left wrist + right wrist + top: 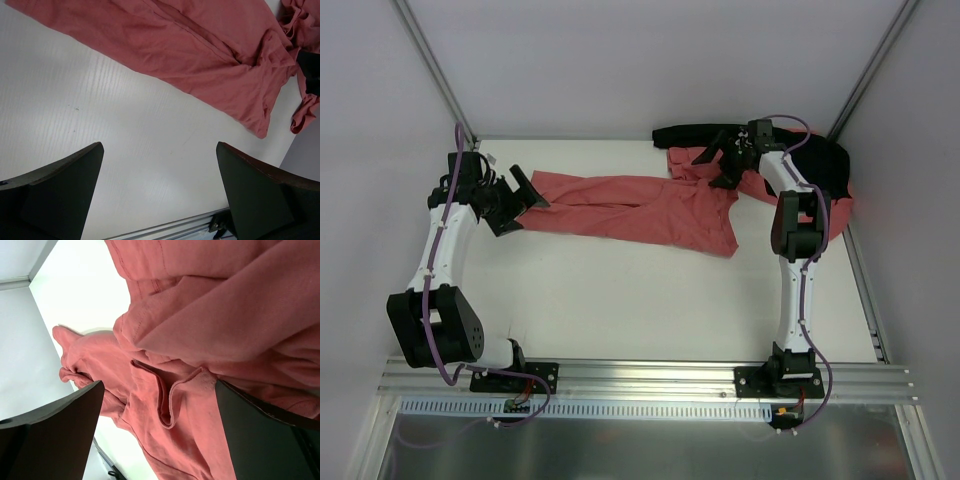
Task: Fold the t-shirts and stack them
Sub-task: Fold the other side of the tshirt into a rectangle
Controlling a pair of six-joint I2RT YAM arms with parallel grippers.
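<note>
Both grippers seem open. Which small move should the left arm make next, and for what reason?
Probably ease the left gripper forward to the left end of the spread t-shirt and lower it onto the cloth. Its jaws stand open over bare table, just short of the shirt, which lies unfolded; the right gripper is open above bunched cloth at the far right.

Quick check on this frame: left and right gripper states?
Left gripper: jaws open, holding nothing, over the table.
Right gripper: jaws open, over the bunched t-shirts, gripping nothing.

T-shirt [630, 205] lies on table [620, 300], left of heap [840, 205].
</note>
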